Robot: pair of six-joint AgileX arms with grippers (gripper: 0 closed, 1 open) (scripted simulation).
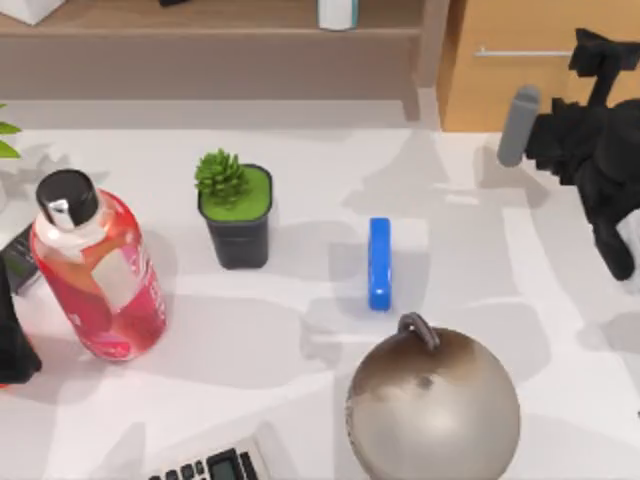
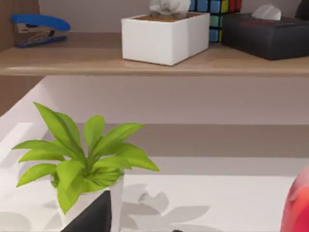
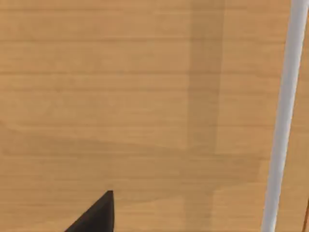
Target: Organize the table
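Succulent point(image 1: 222, 178) fills black pot point(image 1: 237, 236) on table point(image 1: 300, 350).

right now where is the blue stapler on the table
In the top view the blue stapler lies on the table near the middle, right of the small potted plant and just behind the round kettle.

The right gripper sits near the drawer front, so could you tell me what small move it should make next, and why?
Probably ease the right gripper forward to the handle. In the right wrist view the drawer front is close ahead with the handle bar beside it, and nothing is held, so the drawer looks shut and ungrasped.
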